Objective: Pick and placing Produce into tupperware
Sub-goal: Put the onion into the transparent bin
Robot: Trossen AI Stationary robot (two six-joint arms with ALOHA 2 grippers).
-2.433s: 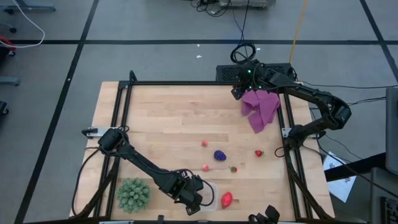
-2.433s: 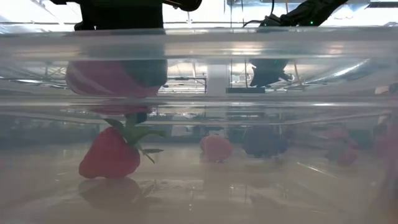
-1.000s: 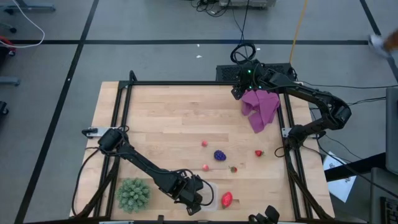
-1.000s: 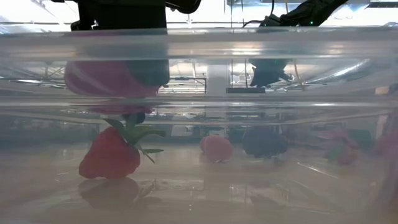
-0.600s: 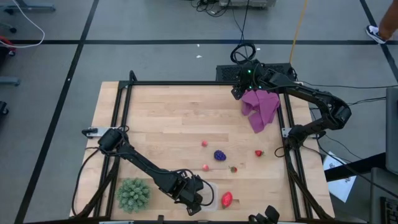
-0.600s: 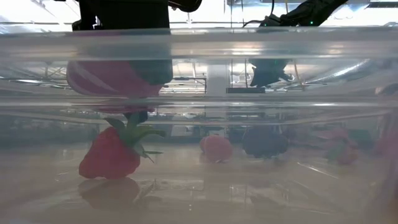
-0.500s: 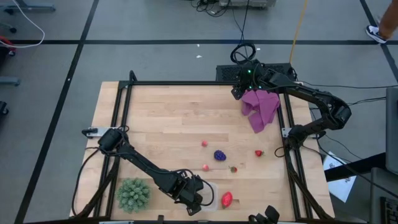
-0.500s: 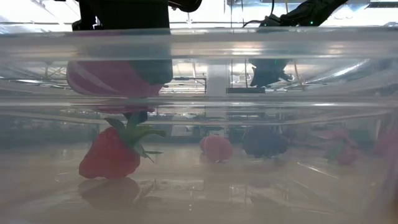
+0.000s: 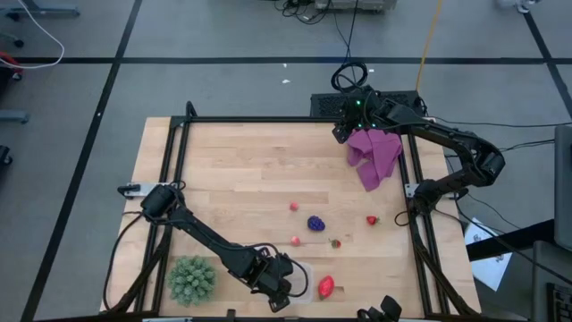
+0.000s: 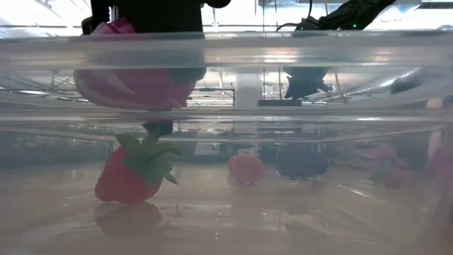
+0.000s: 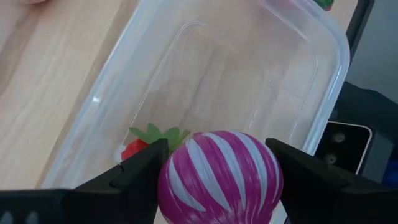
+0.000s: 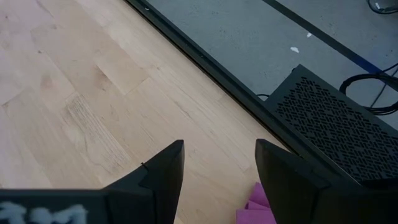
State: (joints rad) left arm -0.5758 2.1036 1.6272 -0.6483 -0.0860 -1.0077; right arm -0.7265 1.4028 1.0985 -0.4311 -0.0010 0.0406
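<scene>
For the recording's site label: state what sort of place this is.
Probably a robotics lab or workshop: a wooden table in a black frame, grey floor with taped lines, loose cables, and toy fruit like a striped ball.

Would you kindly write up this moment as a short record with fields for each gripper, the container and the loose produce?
left gripper: shut on the striped magenta ball, held above the tupperware
right gripper: open, empty, at the table's far edge by the purple cloth
tupperware contents: one strawberry
loose produce: big strawberry, grape bunch, small red pieces
bystander item: spiky green ball
</scene>
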